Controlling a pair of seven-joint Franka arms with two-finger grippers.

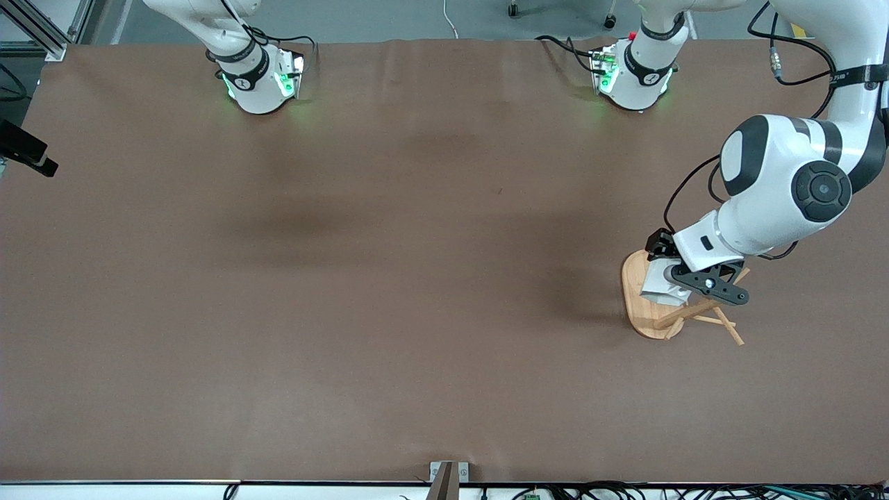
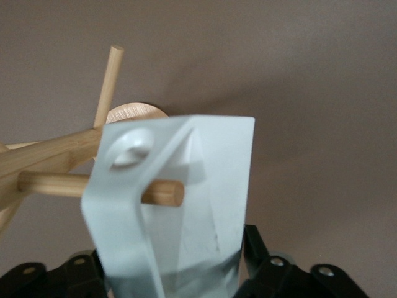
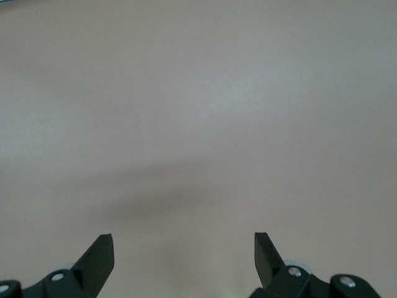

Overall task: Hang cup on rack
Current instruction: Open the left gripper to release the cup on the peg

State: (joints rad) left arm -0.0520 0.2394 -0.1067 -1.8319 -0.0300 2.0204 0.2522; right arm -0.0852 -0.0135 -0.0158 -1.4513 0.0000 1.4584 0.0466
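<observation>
The white faceted cup point(image 1: 660, 286) point(image 2: 211, 180) hangs at the bamboo rack point(image 1: 635, 278) toward the left arm's end of the table. A rack peg point(image 2: 162, 192) passes under the cup's handle point(image 2: 118, 186), and its tip shows on the other side. My left gripper point(image 1: 672, 279) point(image 2: 173, 273) is over the rack's base with the cup between its jaws. The jaws stand open, with a thin gap beside the cup's wall. My right gripper point(image 3: 184, 248) is open over bare table and holds nothing. Its fingers show at the left edge of the front view.
The rack's post point(image 2: 49, 158) and a second peg point(image 2: 108, 81) lie close beside the cup. More thin pegs point(image 1: 726, 326) stick out toward the front camera. A brown mat point(image 1: 417, 278) covers the table.
</observation>
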